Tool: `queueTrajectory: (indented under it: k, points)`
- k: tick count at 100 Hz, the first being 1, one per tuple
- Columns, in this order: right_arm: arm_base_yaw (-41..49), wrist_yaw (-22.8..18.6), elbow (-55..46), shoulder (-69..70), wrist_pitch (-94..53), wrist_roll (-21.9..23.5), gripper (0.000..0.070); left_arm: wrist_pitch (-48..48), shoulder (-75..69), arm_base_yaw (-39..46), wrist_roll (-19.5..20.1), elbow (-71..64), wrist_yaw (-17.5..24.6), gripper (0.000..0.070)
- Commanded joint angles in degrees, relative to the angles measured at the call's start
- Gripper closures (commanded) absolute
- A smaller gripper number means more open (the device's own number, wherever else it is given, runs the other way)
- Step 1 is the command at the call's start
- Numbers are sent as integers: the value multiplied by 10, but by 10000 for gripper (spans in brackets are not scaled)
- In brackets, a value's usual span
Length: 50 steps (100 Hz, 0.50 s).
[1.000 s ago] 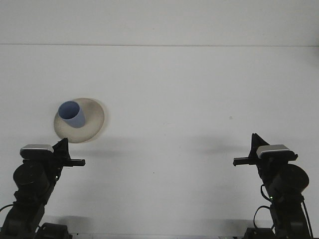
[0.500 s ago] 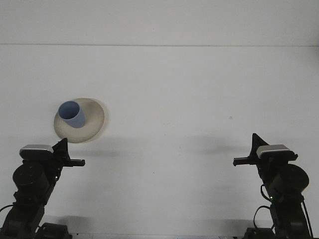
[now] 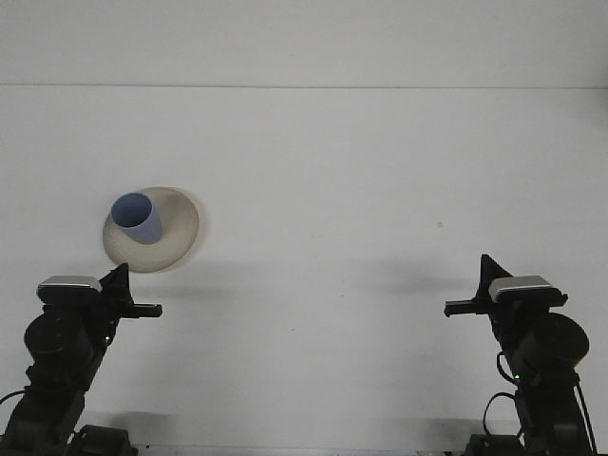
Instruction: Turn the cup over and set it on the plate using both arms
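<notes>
A light blue cup (image 3: 137, 218) stands upright, mouth up, on the left part of a beige plate (image 3: 179, 236) at the table's left. My left gripper (image 3: 150, 310) rests low at the front left, just below the plate and apart from it, pointing to the back; it looks shut and holds nothing. At the front right, my right gripper (image 3: 454, 308) points to the back, far from the cup, and it also looks shut and holds nothing.
The white table (image 3: 342, 190) stretches back to a pale wall. Each arm's base and wrist camera sit at the bottom corners. A tiny speck (image 3: 439, 225) marks the table on the right.
</notes>
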Motion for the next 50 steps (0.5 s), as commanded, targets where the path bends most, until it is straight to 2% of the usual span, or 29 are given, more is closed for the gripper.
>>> queueTrajectory:
  k: [1, 25, 50]
  points:
    - [1, -1, 2, 1, 7, 6, 700, 5, 1, -2, -1, 7, 2, 689]
    - [1, -1, 2, 1, 7, 6, 700, 37, -9, -1, 0, 6, 0, 689]
    - [1, -1, 2, 1, 7, 6, 700, 156, -60, -1, 0, -61, 1, 689]
